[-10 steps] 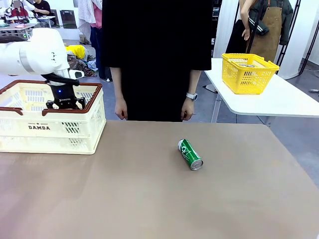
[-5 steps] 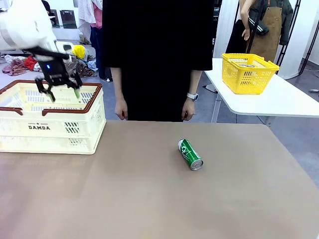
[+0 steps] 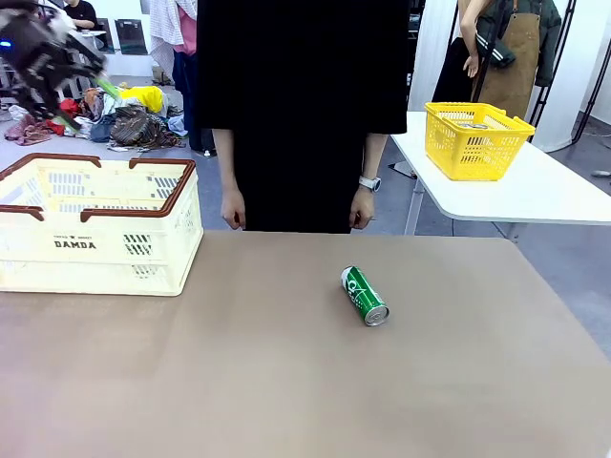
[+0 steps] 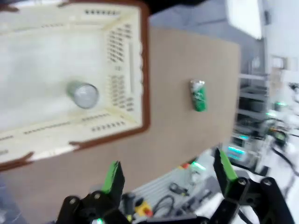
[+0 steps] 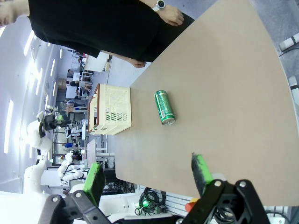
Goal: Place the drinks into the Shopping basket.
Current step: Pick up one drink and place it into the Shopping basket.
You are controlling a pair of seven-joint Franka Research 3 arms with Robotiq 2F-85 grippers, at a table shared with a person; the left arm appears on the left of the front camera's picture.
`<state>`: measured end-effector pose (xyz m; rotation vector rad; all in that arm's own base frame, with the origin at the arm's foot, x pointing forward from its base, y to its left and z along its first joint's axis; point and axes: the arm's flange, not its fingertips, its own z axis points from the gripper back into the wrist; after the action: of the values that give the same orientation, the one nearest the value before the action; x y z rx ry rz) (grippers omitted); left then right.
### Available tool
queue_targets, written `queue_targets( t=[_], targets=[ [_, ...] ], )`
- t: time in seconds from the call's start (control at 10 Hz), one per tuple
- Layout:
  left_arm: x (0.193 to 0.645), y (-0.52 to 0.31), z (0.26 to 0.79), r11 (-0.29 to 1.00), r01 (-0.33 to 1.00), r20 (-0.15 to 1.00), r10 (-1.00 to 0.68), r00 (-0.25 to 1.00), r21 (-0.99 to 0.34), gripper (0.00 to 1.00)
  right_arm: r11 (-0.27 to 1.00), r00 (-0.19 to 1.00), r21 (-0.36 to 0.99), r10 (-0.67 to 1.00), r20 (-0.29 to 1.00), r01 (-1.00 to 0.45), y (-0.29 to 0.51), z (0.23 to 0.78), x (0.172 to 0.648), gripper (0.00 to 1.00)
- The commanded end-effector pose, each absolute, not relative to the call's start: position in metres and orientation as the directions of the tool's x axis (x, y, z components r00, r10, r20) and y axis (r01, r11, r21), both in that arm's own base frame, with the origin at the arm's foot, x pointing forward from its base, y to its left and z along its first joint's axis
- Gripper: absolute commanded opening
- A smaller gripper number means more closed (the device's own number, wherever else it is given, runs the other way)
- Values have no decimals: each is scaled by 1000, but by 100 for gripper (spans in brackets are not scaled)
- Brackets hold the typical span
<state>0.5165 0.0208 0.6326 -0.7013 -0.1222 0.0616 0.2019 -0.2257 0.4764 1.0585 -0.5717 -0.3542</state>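
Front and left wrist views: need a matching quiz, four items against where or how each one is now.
Column 1
1. green can
2. second can
3. yellow mesh basket
4. left end effector

Column 2
a. on the white side table
b. lying on its side on the brown table
c. up in the air, open, holding nothing
d. inside the Shopping basket, silver top facing up

Pairs: 1-b, 2-d, 3-a, 4-c

bright, even light; left wrist view motion-blurred.
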Motion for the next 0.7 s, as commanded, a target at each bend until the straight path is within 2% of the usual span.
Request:
queue_targets(
  t=[0.0, 0.3, 0.4, 0.6],
  targets=[
    [437, 84, 607, 583, -16, 67, 121, 990, -812, 100, 451, 797, 892, -529, 292, -28, -227, 478, 202, 100],
    [332, 153, 549, 324, 99, 134, 88, 987, -941, 100, 451, 797, 892, -529, 292, -28, -227, 478, 202, 100],
    [305, 168, 523, 258, 130, 170, 139, 976, -958, 100, 451, 797, 892, -529, 292, -28, -227, 478, 202, 100],
    [288, 183, 500, 197, 154, 192, 195, 962, -968, 100, 451, 797, 892, -529, 292, -28, -227, 478, 202, 100]
  ],
)
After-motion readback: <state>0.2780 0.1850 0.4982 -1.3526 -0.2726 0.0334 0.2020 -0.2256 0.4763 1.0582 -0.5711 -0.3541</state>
